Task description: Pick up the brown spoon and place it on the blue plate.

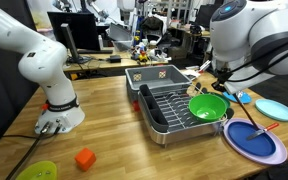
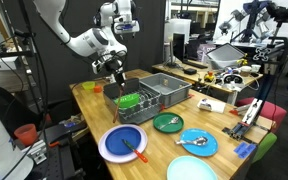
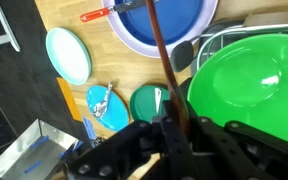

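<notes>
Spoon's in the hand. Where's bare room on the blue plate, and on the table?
Blue plate: bare beside the orange utensil, which runs from the middle out past one edge. Table: open wood between robot base and dish rack. Crowded: green bowl, dark green plate and pale cyan plate close by the blue plate.

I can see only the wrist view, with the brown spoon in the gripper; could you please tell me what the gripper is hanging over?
Observer: In an exterior view the gripper hangs above the green bowl in the dish rack, without touching it.
Operator: Where is the blue plate relative to the arm?
Observer: The blue plate lies on the far side of the rack from the robot's base.
Operator: Is there anything on the table that I cannot see?
Observer: An orange block lies on the base's side of the rack.
</notes>
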Controlling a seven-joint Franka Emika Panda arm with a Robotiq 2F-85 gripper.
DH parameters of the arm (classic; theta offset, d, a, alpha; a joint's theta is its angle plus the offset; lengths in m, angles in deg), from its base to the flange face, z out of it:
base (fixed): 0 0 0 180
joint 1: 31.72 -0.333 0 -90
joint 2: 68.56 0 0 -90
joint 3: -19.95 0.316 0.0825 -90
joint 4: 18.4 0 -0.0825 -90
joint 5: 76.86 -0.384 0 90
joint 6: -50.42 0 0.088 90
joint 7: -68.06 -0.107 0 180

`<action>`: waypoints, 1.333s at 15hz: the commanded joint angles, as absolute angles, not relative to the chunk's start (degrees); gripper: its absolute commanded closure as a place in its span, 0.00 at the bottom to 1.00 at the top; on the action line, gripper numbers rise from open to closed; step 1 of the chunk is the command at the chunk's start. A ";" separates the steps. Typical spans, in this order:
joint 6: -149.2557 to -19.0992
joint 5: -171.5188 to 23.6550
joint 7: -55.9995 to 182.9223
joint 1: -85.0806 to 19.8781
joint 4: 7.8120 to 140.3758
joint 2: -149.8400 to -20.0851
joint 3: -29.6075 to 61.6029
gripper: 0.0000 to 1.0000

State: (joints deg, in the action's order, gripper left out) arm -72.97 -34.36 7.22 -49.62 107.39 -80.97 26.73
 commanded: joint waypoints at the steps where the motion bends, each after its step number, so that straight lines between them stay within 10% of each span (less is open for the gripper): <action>1: -71.35 -36.81 2.74 -47.21 106.82 -81.88 25.89 0.97; 20: -59.42 -55.58 -15.92 -43.31 93.61 -98.82 17.72 0.97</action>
